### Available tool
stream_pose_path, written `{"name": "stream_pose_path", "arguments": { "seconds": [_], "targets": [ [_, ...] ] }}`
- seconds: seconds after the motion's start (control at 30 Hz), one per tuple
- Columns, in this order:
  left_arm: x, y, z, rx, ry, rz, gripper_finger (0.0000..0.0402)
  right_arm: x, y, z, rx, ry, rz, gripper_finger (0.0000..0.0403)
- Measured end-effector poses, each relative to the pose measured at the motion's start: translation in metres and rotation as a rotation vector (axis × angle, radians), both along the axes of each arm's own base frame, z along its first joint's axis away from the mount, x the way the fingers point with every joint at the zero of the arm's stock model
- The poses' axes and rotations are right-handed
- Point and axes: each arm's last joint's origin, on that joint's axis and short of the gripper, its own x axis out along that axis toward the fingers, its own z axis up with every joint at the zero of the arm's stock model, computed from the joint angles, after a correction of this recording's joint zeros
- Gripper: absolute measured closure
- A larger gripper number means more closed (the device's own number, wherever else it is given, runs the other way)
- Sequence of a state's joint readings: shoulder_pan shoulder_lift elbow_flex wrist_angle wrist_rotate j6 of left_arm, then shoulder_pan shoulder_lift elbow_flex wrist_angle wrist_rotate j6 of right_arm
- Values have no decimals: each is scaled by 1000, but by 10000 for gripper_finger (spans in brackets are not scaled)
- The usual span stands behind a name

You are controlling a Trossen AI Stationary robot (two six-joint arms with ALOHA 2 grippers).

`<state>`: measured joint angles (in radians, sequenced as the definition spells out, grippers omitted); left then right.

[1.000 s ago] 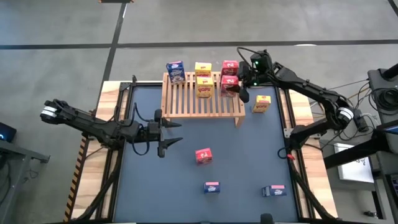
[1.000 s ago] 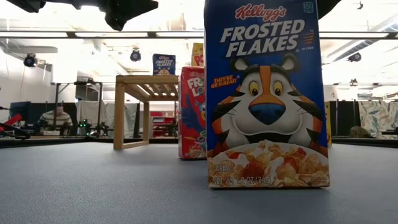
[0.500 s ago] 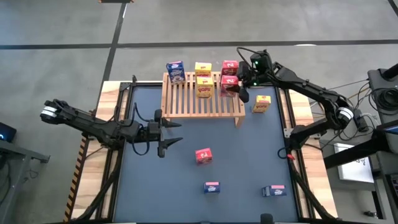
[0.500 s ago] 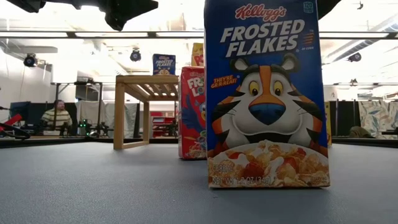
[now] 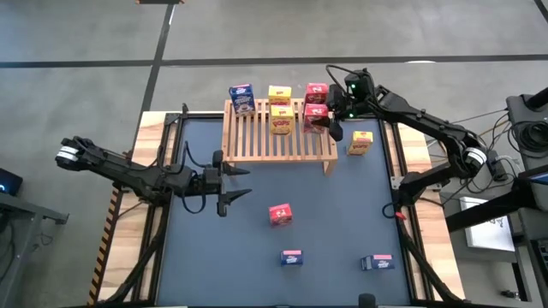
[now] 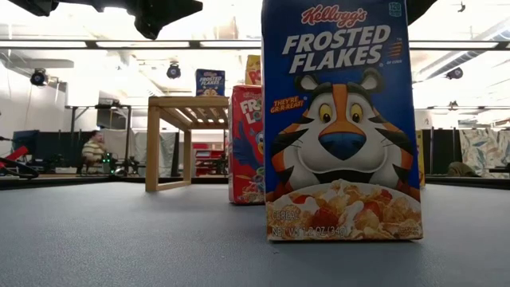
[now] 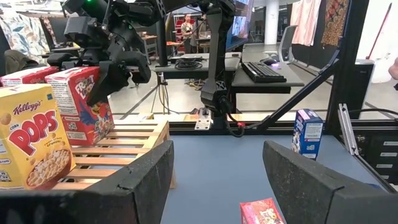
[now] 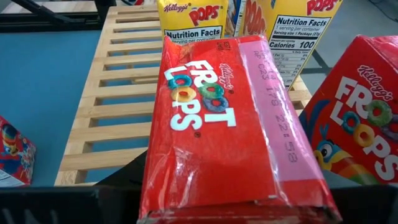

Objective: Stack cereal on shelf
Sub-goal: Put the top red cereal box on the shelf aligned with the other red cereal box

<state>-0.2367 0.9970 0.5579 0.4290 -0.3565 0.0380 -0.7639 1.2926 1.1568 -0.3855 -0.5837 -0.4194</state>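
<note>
The wooden shelf (image 5: pixel 278 134) stands at the table's far middle. On its slats stand a blue cereal box (image 5: pixel 241 98), two yellow ones (image 5: pixel 280 92) (image 5: pixel 282 121) and a red one (image 5: pixel 316 91). My right gripper (image 5: pixel 326 123) is shut on another red box (image 8: pixel 217 124) over the shelf's right end. Out on the mat are a yellow box (image 5: pixel 360 142), a red one (image 5: pixel 280 214), a blue one (image 5: pixel 292 257) and a second blue one (image 5: pixel 377 262). My left gripper (image 7: pixel 217 165) hovers open and empty, left of centre. My right gripper pinches the red box near its top end (image 7: pixel 93 74), one finger (image 7: pixel 117 76) on each side. The fingers come from the table's far right, slanting down. The box stands nearly upright, slightly tilted. Its lower end (image 7: pixel 93 138) is at the slats; I cannot tell whether it rests on them.
In the low view the blue box (image 6: pixel 343 119) stands close and hides much of the table; a red box (image 6: pixel 247 143) and the shelf (image 6: pixel 187 119) show behind it. Black frame rails (image 5: pixel 163 171) run along the table's sides. A person sits far off in the room.
</note>
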Motion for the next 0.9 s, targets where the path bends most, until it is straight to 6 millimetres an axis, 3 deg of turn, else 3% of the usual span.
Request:
{"name": "stream_pose_path", "arguments": {
  "seconds": [0.9],
  "targets": [
    [0,0,0,1,3,0,171,0,0,0,9,-1,-6,218]
  ]
}}
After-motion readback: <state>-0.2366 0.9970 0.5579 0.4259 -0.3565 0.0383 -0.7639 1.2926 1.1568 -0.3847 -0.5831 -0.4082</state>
